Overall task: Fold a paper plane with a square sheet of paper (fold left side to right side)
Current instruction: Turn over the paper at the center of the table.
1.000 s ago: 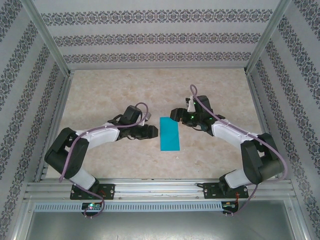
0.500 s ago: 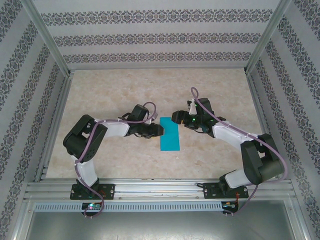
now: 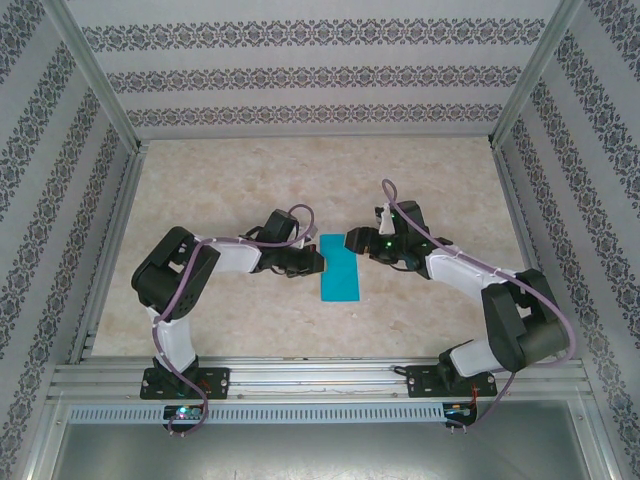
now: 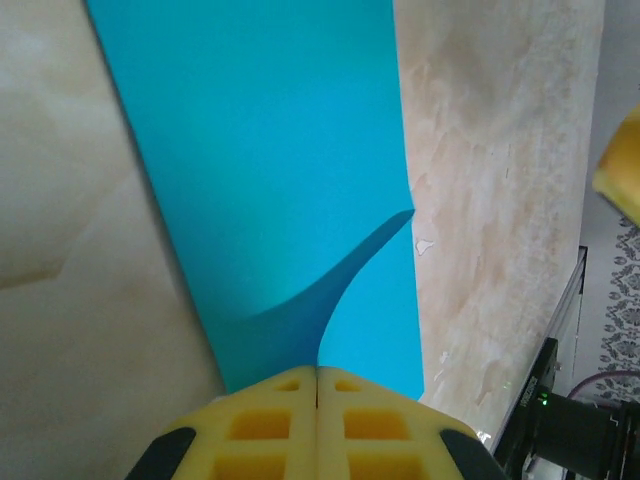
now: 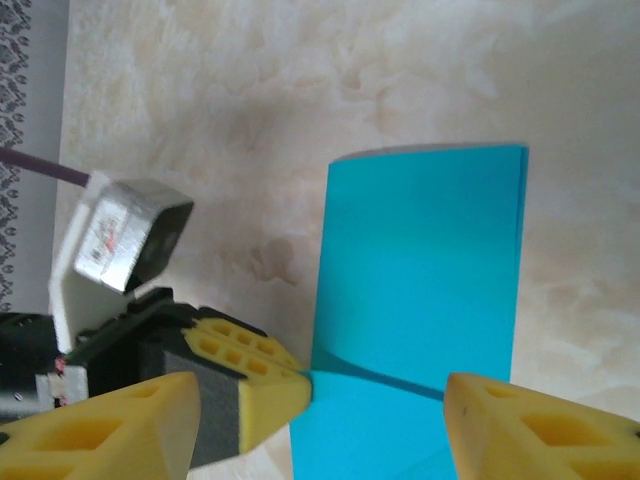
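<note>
The square sheet of paper (image 3: 339, 270) is teal-blue and lies folded into a narrow rectangle on the table's middle. My left gripper (image 3: 322, 260) is at its left edge, shut on the top layer. In the left wrist view the yellow pads (image 4: 270, 425) meet at the left gripper (image 4: 318, 372), and the pinched layer of paper (image 4: 270, 180) curls up from the sheet. My right gripper (image 3: 352, 240) hovers open over the sheet's far end. In the right wrist view the paper (image 5: 430, 250) sits between its spread fingers (image 5: 520, 430), opposite the left gripper (image 5: 303, 375).
The marble-patterned tabletop (image 3: 300, 180) is walled by patterned panels on three sides. An aluminium rail (image 3: 320, 380) carrying both arm bases runs along the near edge. Both arms reach in toward the middle, close to each other.
My left arm has moved right to the paper's left edge and its gripper has shut on the top layer. The right gripper has edged slightly toward the near edge over the sheet.
</note>
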You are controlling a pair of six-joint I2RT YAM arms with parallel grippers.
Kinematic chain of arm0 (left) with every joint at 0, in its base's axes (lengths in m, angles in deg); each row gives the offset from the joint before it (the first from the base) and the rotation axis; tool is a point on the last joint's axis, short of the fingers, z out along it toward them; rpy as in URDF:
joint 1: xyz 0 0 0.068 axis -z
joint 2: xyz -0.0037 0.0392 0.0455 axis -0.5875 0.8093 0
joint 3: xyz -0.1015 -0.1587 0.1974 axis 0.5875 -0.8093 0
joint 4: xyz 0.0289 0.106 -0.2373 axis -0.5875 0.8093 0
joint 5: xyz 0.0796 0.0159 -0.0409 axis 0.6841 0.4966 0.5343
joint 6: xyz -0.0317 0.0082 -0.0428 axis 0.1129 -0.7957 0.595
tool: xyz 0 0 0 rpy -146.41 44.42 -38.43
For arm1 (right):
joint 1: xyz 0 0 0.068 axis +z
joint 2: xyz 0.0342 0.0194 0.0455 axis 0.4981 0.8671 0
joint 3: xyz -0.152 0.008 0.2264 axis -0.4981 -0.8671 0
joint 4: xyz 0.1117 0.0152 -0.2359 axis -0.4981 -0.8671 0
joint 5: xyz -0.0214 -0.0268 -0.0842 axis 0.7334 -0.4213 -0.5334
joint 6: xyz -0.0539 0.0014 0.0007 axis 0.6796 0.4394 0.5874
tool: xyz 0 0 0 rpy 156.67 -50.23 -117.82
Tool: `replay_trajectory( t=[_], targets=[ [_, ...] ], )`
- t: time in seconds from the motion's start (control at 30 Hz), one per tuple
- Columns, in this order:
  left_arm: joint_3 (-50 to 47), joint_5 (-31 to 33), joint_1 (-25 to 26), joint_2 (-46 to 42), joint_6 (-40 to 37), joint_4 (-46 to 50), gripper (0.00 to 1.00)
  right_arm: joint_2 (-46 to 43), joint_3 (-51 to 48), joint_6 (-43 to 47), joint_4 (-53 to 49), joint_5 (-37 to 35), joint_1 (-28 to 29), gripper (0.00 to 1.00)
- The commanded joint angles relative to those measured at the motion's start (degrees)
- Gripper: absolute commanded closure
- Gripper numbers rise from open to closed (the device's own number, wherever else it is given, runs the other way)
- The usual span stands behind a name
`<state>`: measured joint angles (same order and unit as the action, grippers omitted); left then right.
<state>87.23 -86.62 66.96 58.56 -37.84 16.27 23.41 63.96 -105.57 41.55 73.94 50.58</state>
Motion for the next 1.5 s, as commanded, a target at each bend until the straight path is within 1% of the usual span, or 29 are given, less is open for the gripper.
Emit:
replay_trajectory(
  t=[0.0, 0.2, 0.43, 0.7, 0.8, 0.97, 1.07, 1.2, 1.27, 1.3, 1.37, 1.43, 1.47],
  targets=[
    [-3.3, 2.1, -0.5, -4.4, 1.1, -5.3, 0.97, -2.6, -2.3, 0.7, 0.4, 1.0, -0.7, 0.35],
    [-8.2, 4.7, -0.4, -7.3, 4.6, -12.0, 0.98, -3.6, -6.1, -1.1, 4.3, 2.8, -0.3, 0.35],
    [-9.4, 6.1, -0.4, -8.0, 5.1, -12.6, 0.98, -0.4, -5.7, -1.9, 7.1, 2.8, 3.2, 0.36],
    [-9.5, 6.1, -0.5, -7.8, 4.8, -12.1, 0.98, 6.3, -1.6, -3.0, 9.6, 2.1, 6.5, 0.41],
    [-9.3, 5.8, -0.5, -7.5, 4.9, -12.0, 0.97, 8.6, 0.2, -2.9, 9.5, 2.2, 7.3, 0.46],
    [-9.1, 6.2, -0.5, -7.6, 4.8, -11.8, 0.96, 11.6, 0.5, -4.7, 11.0, 0.9, 8.1, 0.56],
    [-8.9, 6.3, -0.4, -8.0, 4.6, -11.4, 0.94, 12.4, 1.0, -4.8, 11.3, 1.1, 8.6, 0.64],
    [-8.4, 7.0, -0.4, -9.5, 3.7, -9.4, 0.87, 12.3, 1.2, -4.6, 11.1, 1.1, 8.7, 0.82],
    [-8.1, 8.8, -0.5, -11.6, 2.4, -6.9, 0.77, 11.0, 1.1, -4.3, 10.6, 0.8, 8.3, 0.91],
    [-8.0, 9.6, -0.5, -12.8, 1.7, -5.6, 0.74, 10.3, 1.1, -4.2, 10.4, 0.8, 8.1, 0.93],
    [-7.9, 11.8, -0.9, -16.4, 0.1, -2.9, 0.63, 8.4, 0.9, -3.8, 10.3, 1.1, 7.1, 0.99],
    [-8.0, 13.8, -1.4, -20.1, -1.4, -0.4, 0.54, 5.9, 0.7, -3.3, 10.4, 1.5, 5.6, 1.0],
    [-8.0, 14.7, -1.7, -22.3, -2.1, 0.9, 0.48, 4.4, 0.7, -3.0, 10.4, 2.1, 4.7, 1.0]
  ],
)
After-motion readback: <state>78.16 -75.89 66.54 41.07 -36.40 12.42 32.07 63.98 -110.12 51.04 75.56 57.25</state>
